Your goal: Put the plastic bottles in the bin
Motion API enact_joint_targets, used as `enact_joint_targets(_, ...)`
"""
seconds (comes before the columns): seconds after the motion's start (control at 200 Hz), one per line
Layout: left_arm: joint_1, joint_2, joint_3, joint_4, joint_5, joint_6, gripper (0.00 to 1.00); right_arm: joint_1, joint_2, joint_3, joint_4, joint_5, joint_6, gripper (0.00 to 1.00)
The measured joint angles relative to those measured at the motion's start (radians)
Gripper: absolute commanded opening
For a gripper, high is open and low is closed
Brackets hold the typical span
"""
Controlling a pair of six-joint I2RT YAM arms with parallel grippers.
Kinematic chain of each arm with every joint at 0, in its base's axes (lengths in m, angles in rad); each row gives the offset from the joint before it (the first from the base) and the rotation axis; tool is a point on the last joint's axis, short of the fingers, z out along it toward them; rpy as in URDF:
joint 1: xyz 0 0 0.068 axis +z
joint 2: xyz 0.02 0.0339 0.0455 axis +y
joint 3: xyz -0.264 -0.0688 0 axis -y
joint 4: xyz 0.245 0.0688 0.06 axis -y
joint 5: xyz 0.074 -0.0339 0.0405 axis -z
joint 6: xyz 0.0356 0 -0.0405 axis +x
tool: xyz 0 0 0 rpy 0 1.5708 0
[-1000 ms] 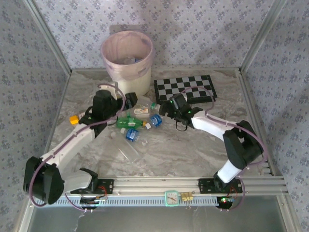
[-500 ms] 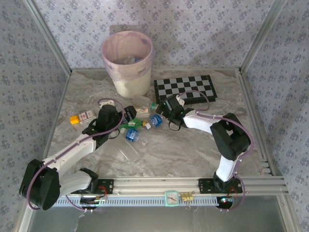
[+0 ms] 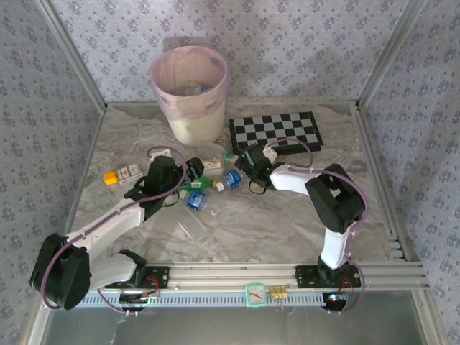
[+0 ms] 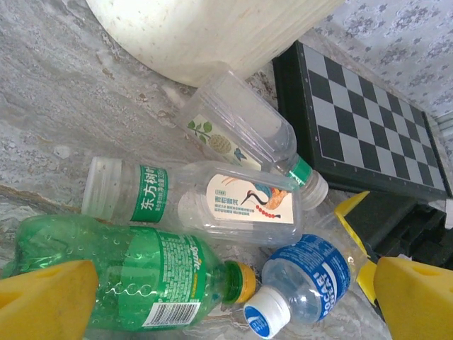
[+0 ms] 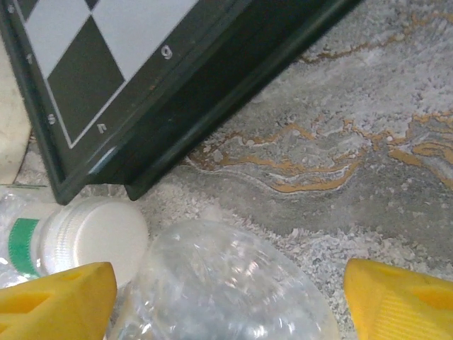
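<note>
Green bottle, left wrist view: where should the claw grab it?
Likely the labelled mid-body of the green bottle, from above: it lies on its side, neck too close to the blue-labelled bottle. The left claw would need turning to span its width.

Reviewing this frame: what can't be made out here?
Top external: most of what lies in the bin, hidden by its rim and liner.
Left wrist: the lower side of the green bottle, cut by the bottom edge and covered by a yellow finger.
Right wrist: most of the clear bottle, cut off by the bottom edge.
</note>
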Motion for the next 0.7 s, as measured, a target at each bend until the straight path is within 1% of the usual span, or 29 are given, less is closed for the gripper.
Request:
enact_joint_targets(0.19,-0.002,0.005,0.001,0.000,-0.004,-0.001,1.00,0.012,0.011,0.001,-0.002,0.033,0.003,0.77)
enact_joint_targets(0.355,-0.004,0.005,0.001,0.000,-0.005,-0.001,1.00,0.014,0.011,0.001,-0.002,0.044,0.003,0.70)
enact_joint_targets(0.46,-0.004,0.005,0.001,0.000,-0.004,0.000,1.00,0.014,0.006,-0.003,-0.005,0.051,-0.003,0.63)
enact_joint_targets(0.5,-0.004,0.005,0.001,0.000,-0.003,0.000,1.00,0.014,0.000,-0.006,-0.007,0.052,-0.015,0.59)
enact_joint_targets(0.585,-0.006,0.007,0.001,0.000,-0.001,0.001,1.00,0.008,-0.016,-0.018,-0.013,0.049,-0.048,0.58)
enact_joint_targets(0.7,-0.006,0.021,0.012,0.000,0.018,0.008,1.00,-0.014,-0.042,-0.042,-0.011,0.032,-0.101,0.53)
